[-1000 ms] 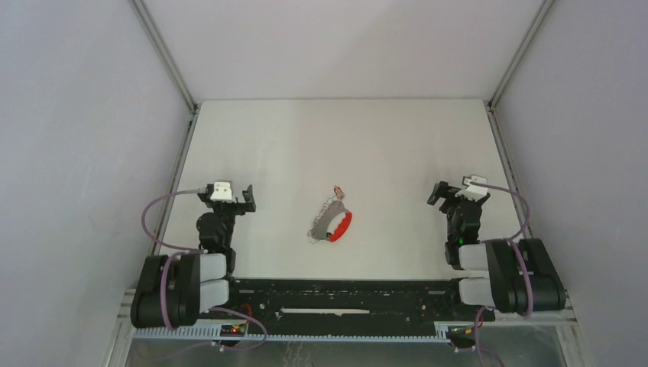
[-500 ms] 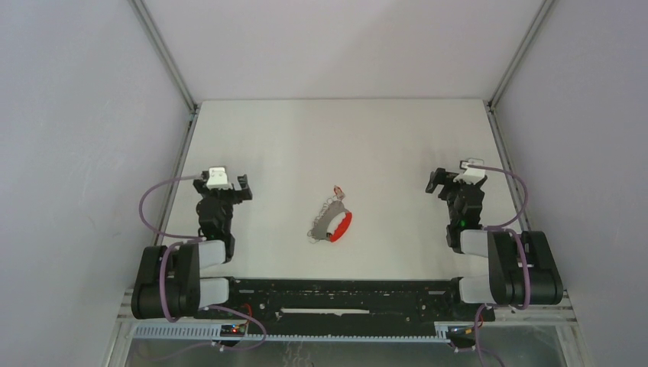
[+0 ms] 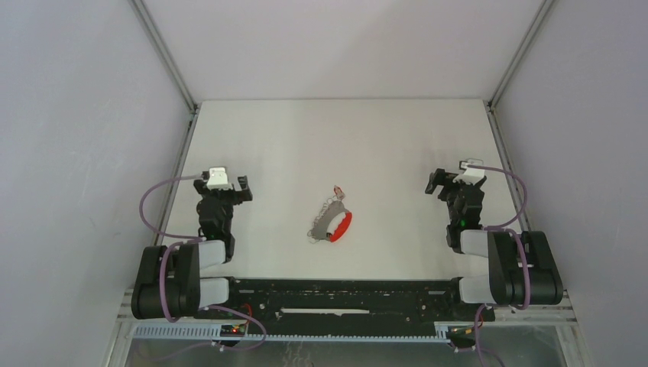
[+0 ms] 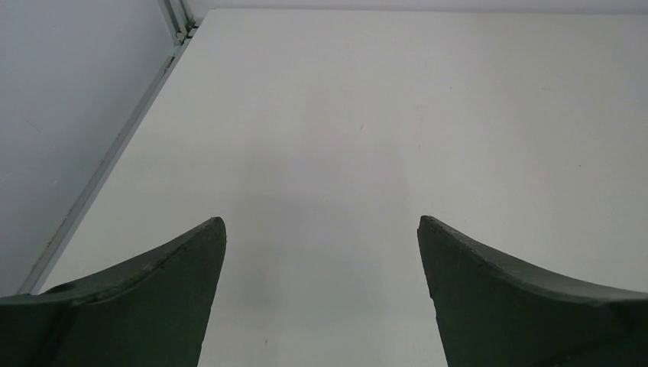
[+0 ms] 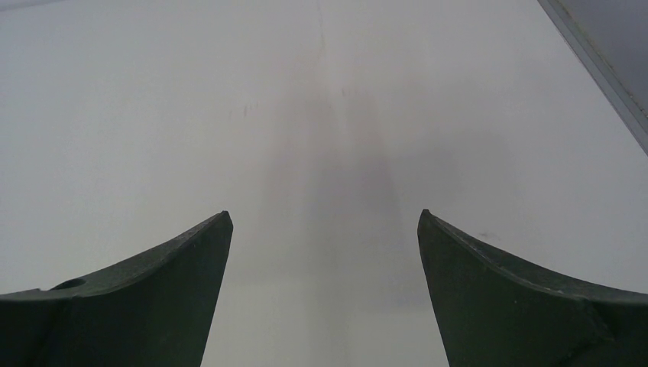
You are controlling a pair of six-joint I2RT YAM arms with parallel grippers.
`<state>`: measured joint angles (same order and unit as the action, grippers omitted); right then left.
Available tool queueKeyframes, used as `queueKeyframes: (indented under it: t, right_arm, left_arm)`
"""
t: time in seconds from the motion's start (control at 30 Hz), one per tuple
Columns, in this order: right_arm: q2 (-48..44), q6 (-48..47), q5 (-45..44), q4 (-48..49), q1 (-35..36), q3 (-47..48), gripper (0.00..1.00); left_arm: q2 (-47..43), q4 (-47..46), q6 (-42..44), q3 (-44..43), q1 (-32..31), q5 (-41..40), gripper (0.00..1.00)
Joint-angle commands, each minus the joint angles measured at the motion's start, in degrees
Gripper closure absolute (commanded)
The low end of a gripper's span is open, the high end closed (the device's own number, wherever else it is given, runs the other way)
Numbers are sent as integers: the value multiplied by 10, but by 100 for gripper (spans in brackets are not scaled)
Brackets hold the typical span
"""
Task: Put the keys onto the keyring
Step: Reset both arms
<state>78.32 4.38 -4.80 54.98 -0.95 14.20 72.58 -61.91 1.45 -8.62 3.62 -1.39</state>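
The white table (image 3: 382, 138) bears the keys (image 3: 321, 224) touching the keyring (image 3: 343, 224).

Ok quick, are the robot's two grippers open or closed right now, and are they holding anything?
Left gripper: open, holding nothing.
Right gripper: open, holding nothing.
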Motion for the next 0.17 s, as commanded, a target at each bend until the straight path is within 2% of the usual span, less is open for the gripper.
queueKeyframes:
  t: [0.0, 0.13]
  right_arm:
    - [-4, -4, 1, 14, -1, -2, 0]
    - [-5, -4, 2, 14, 0, -2, 0]
  left_arm:
    - [-4, -8, -2, -14, 4, -12, 0]
    - [-6, -8, -4, -12, 5, -12, 0]
